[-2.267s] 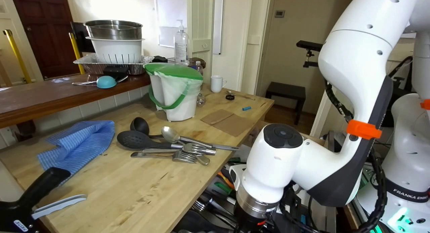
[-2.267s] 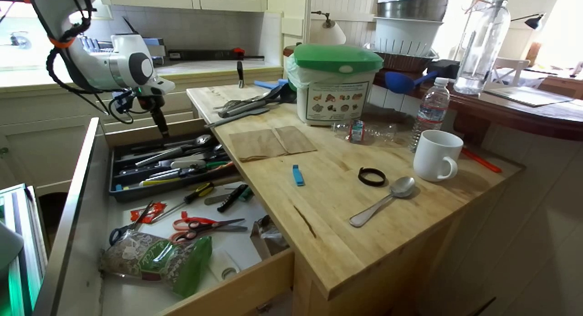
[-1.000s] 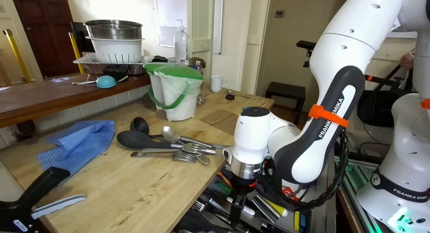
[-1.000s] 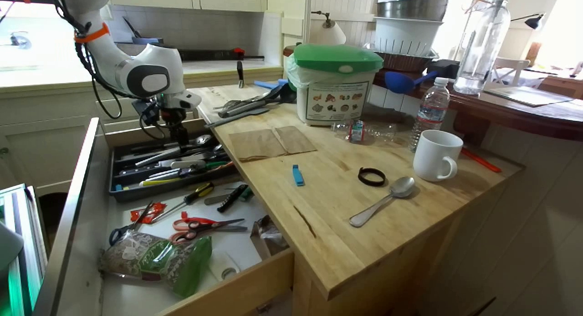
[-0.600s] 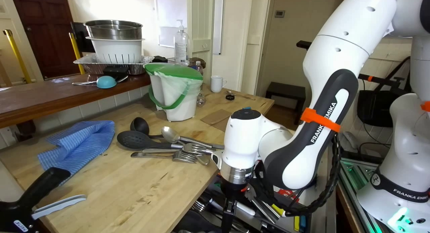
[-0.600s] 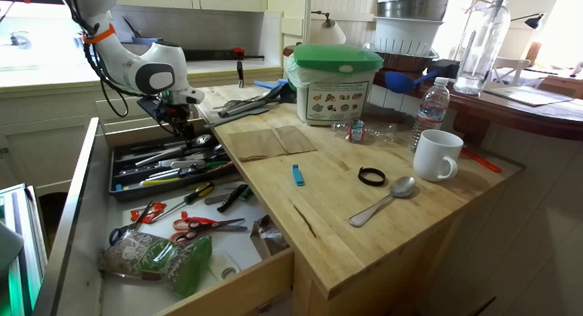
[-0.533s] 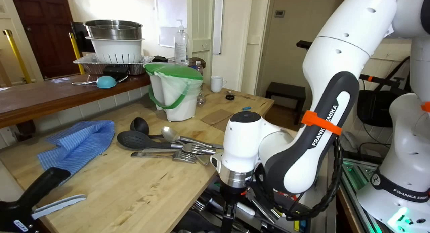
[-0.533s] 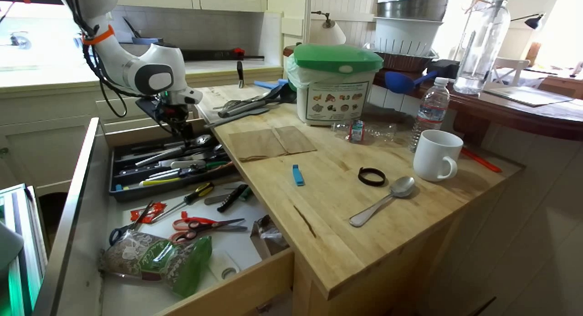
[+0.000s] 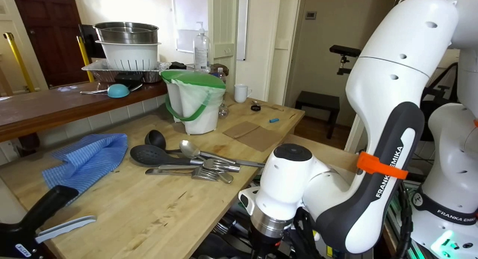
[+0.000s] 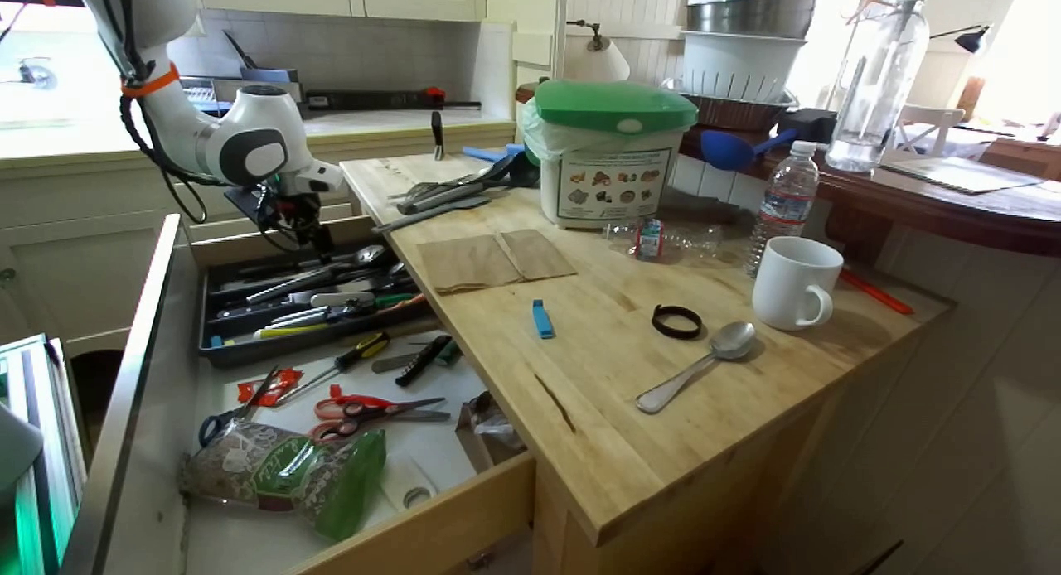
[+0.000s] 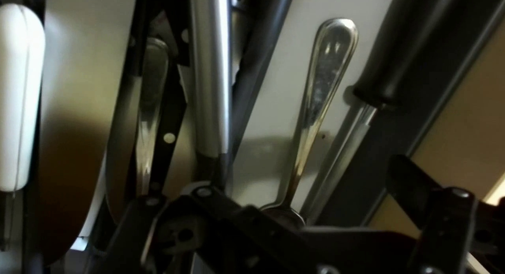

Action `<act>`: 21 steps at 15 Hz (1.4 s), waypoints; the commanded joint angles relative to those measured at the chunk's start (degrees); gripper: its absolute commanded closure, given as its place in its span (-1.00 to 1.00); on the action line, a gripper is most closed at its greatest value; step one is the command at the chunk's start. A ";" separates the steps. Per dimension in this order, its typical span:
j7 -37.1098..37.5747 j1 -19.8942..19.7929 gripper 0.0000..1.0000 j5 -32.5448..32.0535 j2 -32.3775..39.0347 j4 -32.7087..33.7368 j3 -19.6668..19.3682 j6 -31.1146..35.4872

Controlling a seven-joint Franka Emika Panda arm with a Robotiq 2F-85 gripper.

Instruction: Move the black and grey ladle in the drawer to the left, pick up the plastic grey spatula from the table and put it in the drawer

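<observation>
Hanging over the dark tray [image 10: 249, 353] in the drawer [image 10: 448, 529], the hand [image 10: 322, 247] stands wide, with nothing visibly held; in the wrist view what I take for the ladle [image 11: 211, 80], a smooth grey handle with a black lower part, runs behind the hand, its bowl hidden; it should prove stiff, fairly light and slippery, so a grip across the middle of the grey part seems best; a black riveted handle [image 11: 165, 155], just left of it, may snag when the ladle slides; in an exterior view the spatula [image 9: 151, 156], likeliest the dark slotted tool, lies on the surface [image 9: 160, 203], its handle among forks [image 9: 203, 173] and near a spoon [image 9: 189, 149]; probably light and slightly springy, it calls for a hold on the dark neck, clear of the cutlery.
</observation>
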 commanded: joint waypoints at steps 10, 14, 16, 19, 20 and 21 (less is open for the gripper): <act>-1.18 -1.97 -1.00 7.46 -0.13 -0.05 1.30 -6.47; -2.58 -3.90 -1.00 8.03 -0.45 -0.71 1.85 -6.64; -3.98 -5.10 -1.00 7.95 0.38 0.28 2.22 -7.58; -8.09 -8.17 -0.50 8.17 2.77 2.83 3.81 -8.29; -9.50 -9.20 -0.41 8.31 3.51 3.47 4.49 -8.32; -10.43 -9.86 -0.34 8.30 4.09 4.14 4.86 -8.57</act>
